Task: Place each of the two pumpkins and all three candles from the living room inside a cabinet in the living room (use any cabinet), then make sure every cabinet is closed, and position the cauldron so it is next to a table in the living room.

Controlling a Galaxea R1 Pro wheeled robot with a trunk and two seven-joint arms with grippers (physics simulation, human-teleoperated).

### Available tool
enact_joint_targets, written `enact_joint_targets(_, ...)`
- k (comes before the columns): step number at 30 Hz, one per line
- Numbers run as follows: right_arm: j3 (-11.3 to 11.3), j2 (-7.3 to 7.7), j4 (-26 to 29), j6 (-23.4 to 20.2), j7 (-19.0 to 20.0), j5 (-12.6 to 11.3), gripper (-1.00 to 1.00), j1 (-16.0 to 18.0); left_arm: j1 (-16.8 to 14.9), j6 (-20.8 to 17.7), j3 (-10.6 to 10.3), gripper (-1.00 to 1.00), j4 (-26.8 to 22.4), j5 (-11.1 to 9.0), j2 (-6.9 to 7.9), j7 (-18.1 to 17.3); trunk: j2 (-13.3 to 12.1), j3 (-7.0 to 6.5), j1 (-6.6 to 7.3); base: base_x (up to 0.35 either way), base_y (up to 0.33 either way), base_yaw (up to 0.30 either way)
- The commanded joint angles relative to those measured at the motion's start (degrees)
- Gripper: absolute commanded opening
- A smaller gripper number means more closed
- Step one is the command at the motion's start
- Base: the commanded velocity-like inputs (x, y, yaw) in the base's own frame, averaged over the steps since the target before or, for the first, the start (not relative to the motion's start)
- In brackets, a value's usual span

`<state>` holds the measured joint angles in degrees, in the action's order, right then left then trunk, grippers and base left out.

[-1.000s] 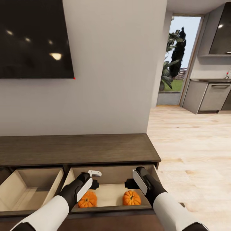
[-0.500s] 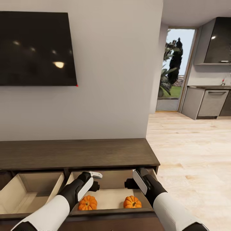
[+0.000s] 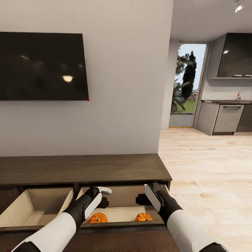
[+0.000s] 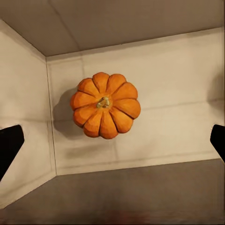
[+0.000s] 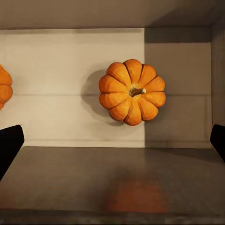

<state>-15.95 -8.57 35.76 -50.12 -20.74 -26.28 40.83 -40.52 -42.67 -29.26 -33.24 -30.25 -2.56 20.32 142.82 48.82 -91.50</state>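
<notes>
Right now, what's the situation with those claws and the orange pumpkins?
Left claw open, empty. Right claw open, empty. Both ribbed orange pumpkins inside the dark wooden cabinet's open pale drawer. Nothing blocking.

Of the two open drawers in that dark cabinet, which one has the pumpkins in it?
The right-hand drawer, under both claws: two pumpkins sit on its pale floor. No pumpkins show in the left-hand drawer.

We face a plain pale grey wall with a large black flat television screen mounted on it, ceiling lights mirrored in its glass. To the right, a light wooden plank floor runs towards a tall glazed doorway showing green plants outside, beside grey kitchen cupboards under a dark wall unit.
</notes>
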Motion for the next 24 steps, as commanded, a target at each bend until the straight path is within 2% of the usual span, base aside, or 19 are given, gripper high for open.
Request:
enact_joint_targets(1,-0.22,0.03,0.17,-0.11,-0.55,-0.61,1.0,0.04,-0.03,-0.12,-0.3,1.0,-0.27,-0.61,0.07,0.52,-0.38,-0.12,0.26,-0.212,0.063,0.0)
enact_joint_targets(11,-0.17,0.24,6.38,-0.07,-0.53,-0.61,1.0,-0.28,0.16,-0.83,-1.0,1.0,-3.72,-0.63,0.5,0.52,-4.39,-1.91,2.46,-0.043,0.013,0.0)
enact_joint_targets(14,-0.04,0.34,10.7,-0.11,-0.53,-0.55,1.0,-0.52,0.3,-0.93,-0.93,1.0,-8.11,-0.72,0.65,0.56,-5.6,-2.45,3.12,-0.005,0.001,0.0)
enact_joint_targets(18,0.01,0.38,15.22,-0.14,-0.53,-0.53,1.0,-0.7,0.47,-2.33,-0.59,1.0,-16.89,-0.76,0.74,0.67,-7.2,-3.17,4.0,-0.162,0.0,0.0)
enact_joint_targets(20,0.03,0.42,16.09,-0.13,-0.53,-0.53,1.0,-0.73,0.66,-2.84,-0.39,1.0,-20.55,-0.79,0.92,1.72,-8.0,-3.53,4.44,-0.282,0.0,0.0)
enact_joint_targets(22,0.04,0.46,16.69,-0.09,-0.53,-0.52,1.0,-0.74,0.79,-3.16,-0.27,1.0,-23.78,-0.83,1.11,4.23,-8.81,-3.89,4.87,-0.31,0.0,0.0)
enact_joint_targets(24,0.04,0.47,16.85,-0.08,-0.53,-0.56,1.0,-0.75,0.82,-3.24,-0.27,1.0,-24.61,-0.84,1.16,5.06,-9.61,-4.25,5.31,-0.321,0.0,0.0)
